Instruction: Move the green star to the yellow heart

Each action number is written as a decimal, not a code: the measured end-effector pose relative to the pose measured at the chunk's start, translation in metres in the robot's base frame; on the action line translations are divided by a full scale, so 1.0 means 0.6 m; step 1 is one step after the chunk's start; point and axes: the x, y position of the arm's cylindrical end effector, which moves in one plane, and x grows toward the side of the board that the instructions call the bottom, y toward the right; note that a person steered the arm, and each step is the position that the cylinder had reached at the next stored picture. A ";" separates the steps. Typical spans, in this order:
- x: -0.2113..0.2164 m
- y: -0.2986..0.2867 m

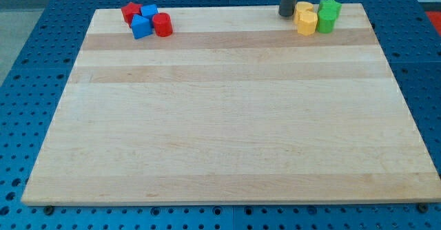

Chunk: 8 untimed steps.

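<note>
The green star (331,8) sits at the view's top right of the wooden board (227,120), close to the board's far edge. A yellow block, which looks like the heart (303,9), lies just to its left, with another yellow block (306,23) below it. A second green block (325,21) sits below the star, touching the lower yellow block. The four blocks form one tight cluster. My tip (286,14) is a dark rod standing just left of the yellow blocks, close to the upper one.
At the view's top left is a cluster of a red block (130,12), two blue blocks (149,12) (140,27) and a red cylinder (162,25). The board lies on a blue perforated table (41,85).
</note>
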 end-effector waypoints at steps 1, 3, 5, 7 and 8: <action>0.006 -0.015; 0.142 -0.089; 0.231 0.098; 0.169 0.274; 0.106 0.312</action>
